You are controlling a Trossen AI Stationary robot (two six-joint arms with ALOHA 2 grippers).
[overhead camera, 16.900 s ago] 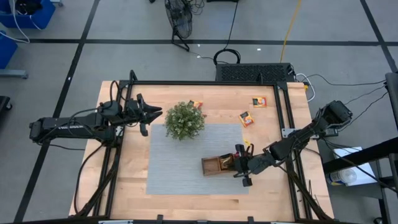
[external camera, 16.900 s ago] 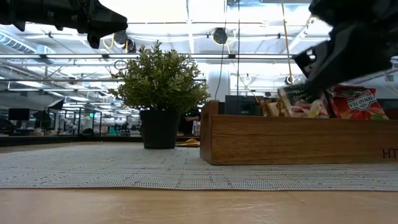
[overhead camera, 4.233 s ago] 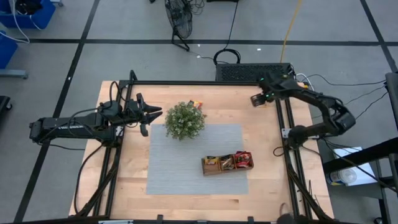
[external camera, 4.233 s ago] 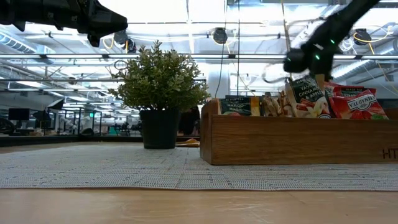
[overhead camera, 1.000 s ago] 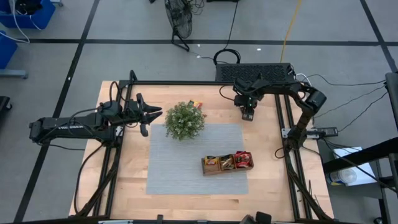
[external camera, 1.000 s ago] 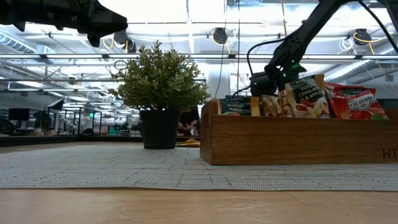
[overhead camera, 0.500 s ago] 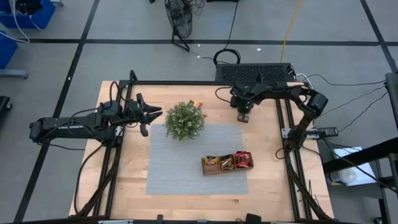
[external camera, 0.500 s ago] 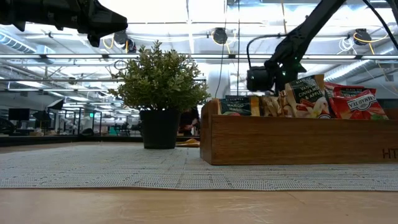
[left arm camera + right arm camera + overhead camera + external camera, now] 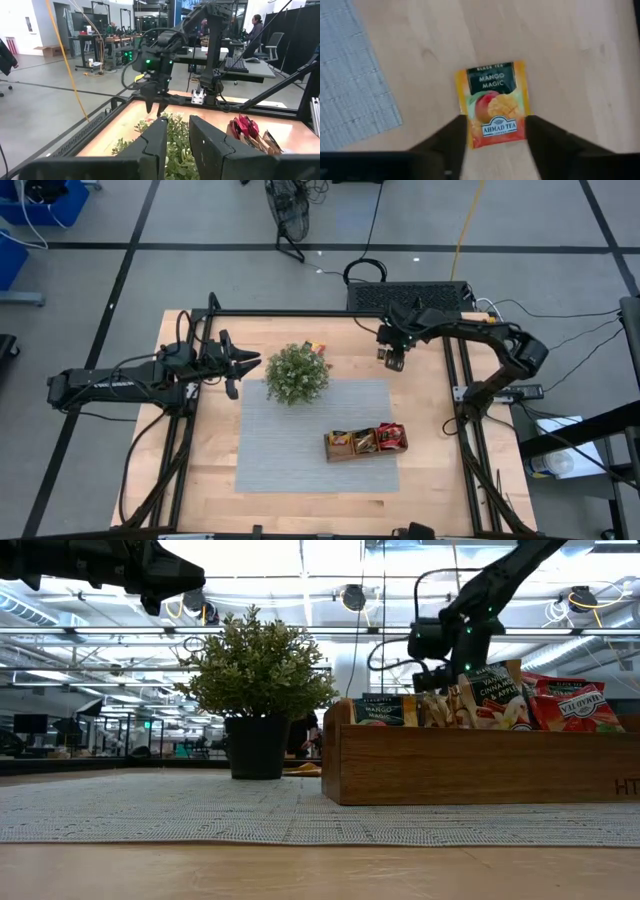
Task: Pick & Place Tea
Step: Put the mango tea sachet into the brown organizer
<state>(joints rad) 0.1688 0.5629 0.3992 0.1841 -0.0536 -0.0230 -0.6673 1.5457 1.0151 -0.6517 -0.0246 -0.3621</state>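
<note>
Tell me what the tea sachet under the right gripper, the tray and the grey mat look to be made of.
Tea sachet: glossy printed paper or foil, judging by its flat shape and crisp orange print; which one is unclear.
Tray: brown wood with a smooth satin finish; grain lines show along its side.
Mat: woven fabric or vinyl, matte grey; a fine ribbed weave is visible.

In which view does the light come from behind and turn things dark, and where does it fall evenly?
Low view: bright ceiling lights behind leave the plant a dark shape. Right wrist view: the orange tea sachet is evenly lit, without glare, under the right gripper. High view: the table shows only soft shadows.
</note>
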